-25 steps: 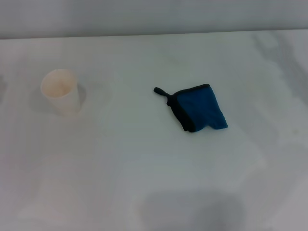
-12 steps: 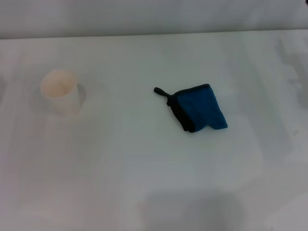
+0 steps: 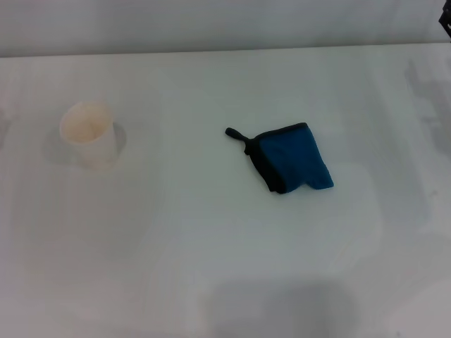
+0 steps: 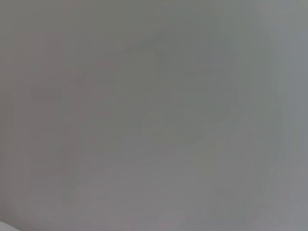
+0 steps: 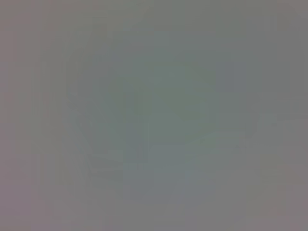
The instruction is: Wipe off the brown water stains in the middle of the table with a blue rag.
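Observation:
The blue rag (image 3: 292, 158) lies folded on the white table (image 3: 211, 239), a little right of the middle, with its black loop (image 3: 235, 134) pointing left. No brown water stains show on the table in the head view. A small dark part of my right arm (image 3: 446, 24) shows at the far right edge, well away from the rag. My left gripper is out of view. Both wrist views show only a blank grey surface.
An off-white paper cup (image 3: 89, 134) stands upright on the left side of the table. The table's far edge (image 3: 211, 51) meets a grey wall at the back.
A dark part of the right arm has come into view at the far right edge. The rag and the cup have not moved.

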